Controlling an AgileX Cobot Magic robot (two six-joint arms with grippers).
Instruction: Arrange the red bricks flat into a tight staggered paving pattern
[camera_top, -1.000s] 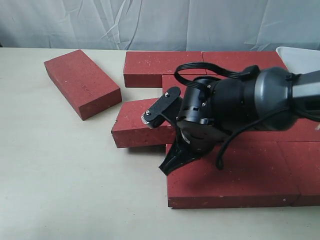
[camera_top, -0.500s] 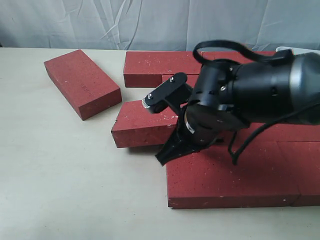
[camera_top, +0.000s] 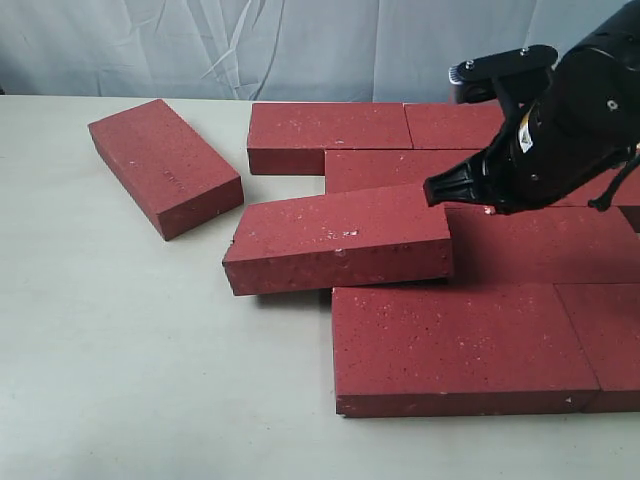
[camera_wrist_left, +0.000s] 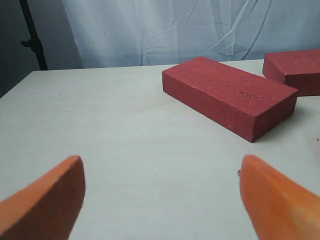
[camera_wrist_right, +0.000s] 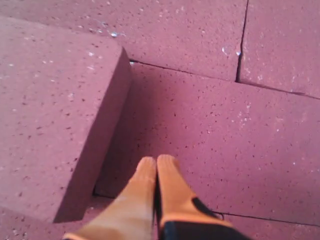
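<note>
Several red bricks lie flat and close together on the right of the table, one of them at the front (camera_top: 450, 345). One brick (camera_top: 338, 238) rests askew, its right end raised on the paved ones. A loose brick (camera_top: 165, 165) lies angled at the far left, apart from the rest. My right gripper (camera_top: 437, 190) hovers just past the raised brick's right end. In the right wrist view it (camera_wrist_right: 157, 161) is shut and empty over a flat brick (camera_wrist_right: 210, 135), beside the raised brick's end (camera_wrist_right: 50, 115). My left gripper (camera_wrist_left: 161, 165) is open over bare table, short of the loose brick (camera_wrist_left: 227, 95).
The beige table (camera_top: 120, 350) lies bare left of and in front of the bricks. A white cloth backdrop (camera_top: 300, 40) hangs behind it. A black stand pole (camera_wrist_left: 32, 35) rises beyond the table's far corner in the left wrist view.
My right arm has drawn back to the right and upward, uncovering the raised brick. The bricks have kept their places.
</note>
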